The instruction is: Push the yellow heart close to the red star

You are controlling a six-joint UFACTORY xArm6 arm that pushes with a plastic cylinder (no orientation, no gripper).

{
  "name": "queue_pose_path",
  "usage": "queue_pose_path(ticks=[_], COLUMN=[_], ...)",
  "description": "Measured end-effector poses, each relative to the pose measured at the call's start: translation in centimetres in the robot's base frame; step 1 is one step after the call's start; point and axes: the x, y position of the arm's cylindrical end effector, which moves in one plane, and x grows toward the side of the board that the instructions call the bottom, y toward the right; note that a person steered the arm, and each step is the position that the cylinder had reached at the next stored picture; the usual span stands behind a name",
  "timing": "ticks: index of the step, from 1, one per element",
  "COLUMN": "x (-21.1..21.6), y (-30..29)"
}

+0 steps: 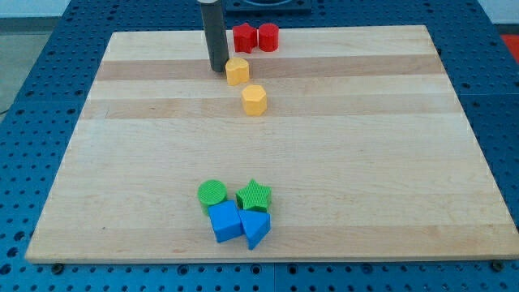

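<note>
The yellow heart (pixel 237 71) looked a small, rigid, light piece, likely to slide easily on smooth wood and to spin if pushed off-centre. There was nothing to take hold of, so the place to press was its lower side, with the push running through its middle. It was squat and warm yellow, with a notched top (the heart outline was only just legible at this size). It sat near the view's top, a little left of centre.

My tip (pixel 217 70) rested just beside it on the view's left, touching or nearly so. I had no jaws, only the rod, so nothing was held.

The red star (pixel 244 37) lay close above the heart, a second red block (pixel 268 36) beside it to the right. Another yellow block (pixel 255 100) sat just below the heart.

Far down the worktop (pixel 365 122) clustered a green cylinder (pixel 212 193), green star (pixel 255 195), blue cube (pixel 225 221) and blue triangle (pixel 255 229).
</note>
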Motion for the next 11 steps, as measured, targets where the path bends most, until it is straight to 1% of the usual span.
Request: queue_pose_path(ticks=[1, 2, 3, 4, 5, 7, 8, 11], x=[2.7, 5.1, 6.1, 4.7, 1.6, 3.3, 1.6, 0.4], y=[-1.2, -1.0, 0.2, 2.6, 3.2, 3.2, 2.9, 2.9])
